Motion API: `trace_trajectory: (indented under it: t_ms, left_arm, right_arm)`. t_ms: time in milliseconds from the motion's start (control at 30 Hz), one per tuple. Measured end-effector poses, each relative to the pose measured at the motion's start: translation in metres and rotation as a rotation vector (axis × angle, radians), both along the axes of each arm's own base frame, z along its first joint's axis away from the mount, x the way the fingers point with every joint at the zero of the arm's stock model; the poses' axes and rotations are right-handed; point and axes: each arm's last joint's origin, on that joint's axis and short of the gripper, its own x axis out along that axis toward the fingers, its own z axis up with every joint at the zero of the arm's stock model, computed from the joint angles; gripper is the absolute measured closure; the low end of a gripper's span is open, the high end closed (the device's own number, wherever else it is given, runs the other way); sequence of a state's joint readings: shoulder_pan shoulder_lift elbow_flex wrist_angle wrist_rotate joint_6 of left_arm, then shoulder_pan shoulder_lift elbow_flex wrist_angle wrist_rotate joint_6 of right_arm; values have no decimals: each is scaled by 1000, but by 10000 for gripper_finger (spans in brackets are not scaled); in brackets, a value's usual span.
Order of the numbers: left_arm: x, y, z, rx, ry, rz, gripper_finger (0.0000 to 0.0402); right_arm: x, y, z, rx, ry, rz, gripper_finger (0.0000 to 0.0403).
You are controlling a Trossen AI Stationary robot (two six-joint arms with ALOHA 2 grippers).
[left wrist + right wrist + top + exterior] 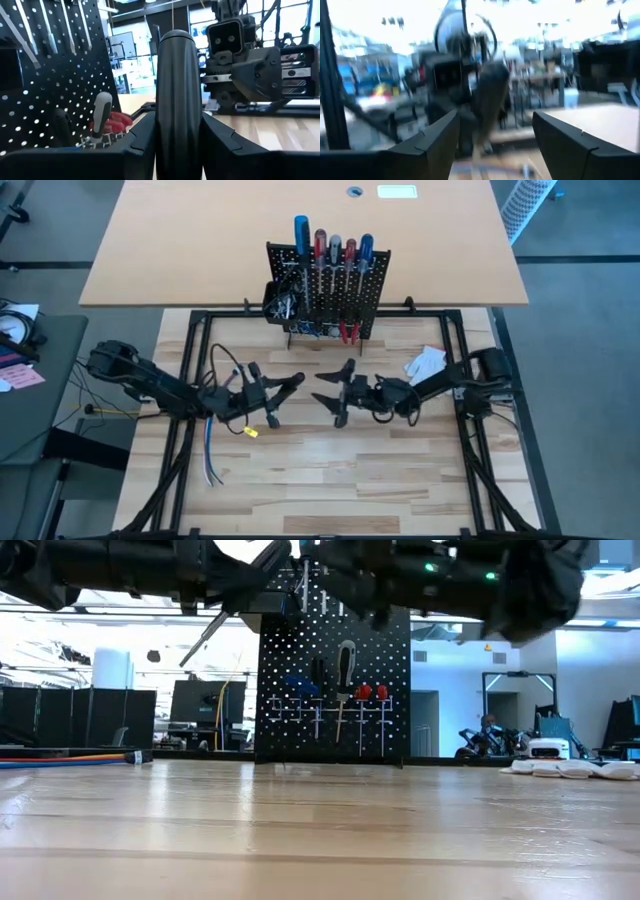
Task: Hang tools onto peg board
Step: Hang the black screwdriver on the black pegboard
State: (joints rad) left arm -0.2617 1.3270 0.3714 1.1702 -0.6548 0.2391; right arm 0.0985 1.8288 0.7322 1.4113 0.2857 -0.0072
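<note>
The black peg board stands upright at the table's far middle. Blue- and red-handled screwdrivers stick up along its top, and red-handled pliers hang low on its front. It also shows in the low view and the left wrist view. My left gripper is shut on a black-handled tool, raised in front of the board. My right gripper faces it from the right, open and empty. My left gripper pinches the tool's black handle between its two fingers, one on each side. The rounded butt end sticks out ahead of the fingers toward the right arm. The tool is lifted clear of the table. A thin metal shaft slants down below the gripper.
A black bin with small metal bits hangs at the board's left side. A white glove lies at the right of the table. Loose cables lie under the left arm. The bare wooden table stretches toward the near edge.
</note>
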Motion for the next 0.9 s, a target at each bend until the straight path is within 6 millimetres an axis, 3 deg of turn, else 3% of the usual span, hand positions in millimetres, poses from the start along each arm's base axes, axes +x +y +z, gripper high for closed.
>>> trace_trajectory:
  t_ms: [200, 400, 700, 767, 900]
  left_arm:
    - [0, 0, 1, -11, -18, -1, 301]
    - [0, 0, 1, -16, -20, -2, 301]
    - [0, 0, -1, -28, -6, 3, 301]
    - [0, 0, -2, -22, 16, 3, 279]
    - [0, 2, -11, -7, 125, 86, 191]
  right_arm:
    - [36, -5, 7, -11, -37, 55, 141]
    - [50, -8, 18, -10, -38, 68, 156]
    - [63, -23, 22, 26, 41, 126, 277]
    - [61, -24, 25, -6, 62, 113, 277]
    - [54, -26, 39, -78, 160, 16, 277]
